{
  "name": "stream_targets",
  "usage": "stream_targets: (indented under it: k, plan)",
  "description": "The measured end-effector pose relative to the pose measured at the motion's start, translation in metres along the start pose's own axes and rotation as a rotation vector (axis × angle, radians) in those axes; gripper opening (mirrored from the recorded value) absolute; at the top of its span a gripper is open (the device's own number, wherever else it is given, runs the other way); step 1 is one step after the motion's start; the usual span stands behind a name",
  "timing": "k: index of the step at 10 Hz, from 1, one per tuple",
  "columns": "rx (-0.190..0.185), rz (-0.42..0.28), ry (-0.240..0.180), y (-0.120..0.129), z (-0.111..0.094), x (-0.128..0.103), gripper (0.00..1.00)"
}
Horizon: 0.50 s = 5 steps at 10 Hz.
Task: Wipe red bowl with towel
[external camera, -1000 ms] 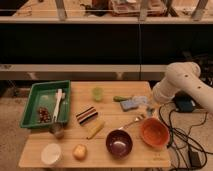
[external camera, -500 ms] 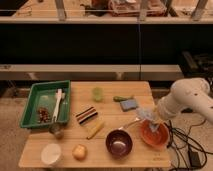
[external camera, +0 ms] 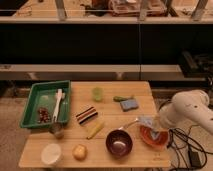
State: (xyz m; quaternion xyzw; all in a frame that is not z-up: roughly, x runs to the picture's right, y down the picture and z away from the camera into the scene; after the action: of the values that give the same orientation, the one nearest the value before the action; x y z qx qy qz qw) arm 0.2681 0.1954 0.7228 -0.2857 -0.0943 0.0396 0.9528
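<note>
The gripper, seemingly clamped on the crumpled pale blue-grey towel, is coming down over the round orange-red bowl at four o'clock; wiping has yet to begin.

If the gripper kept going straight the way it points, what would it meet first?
Likely the red bowl: the gripper, shut on the towel, angles down over its inside, though depth is unclear.

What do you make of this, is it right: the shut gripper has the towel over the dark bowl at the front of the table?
Not quite. The camera view shows the gripper, shut on the towel, over the red bowl, not the dark bowl, which sits apart beside it. The rest holds.
</note>
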Motion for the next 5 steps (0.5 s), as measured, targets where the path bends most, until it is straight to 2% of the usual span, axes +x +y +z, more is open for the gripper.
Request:
stream_targets:
  k: [2,5]
  plan:
    - [-0.009,0.019,-0.013,0.0059,0.0181,0.0099,0.00]
    - [-0.019,0.021,-0.036,0.0089,0.0222,0.0117,0.00]
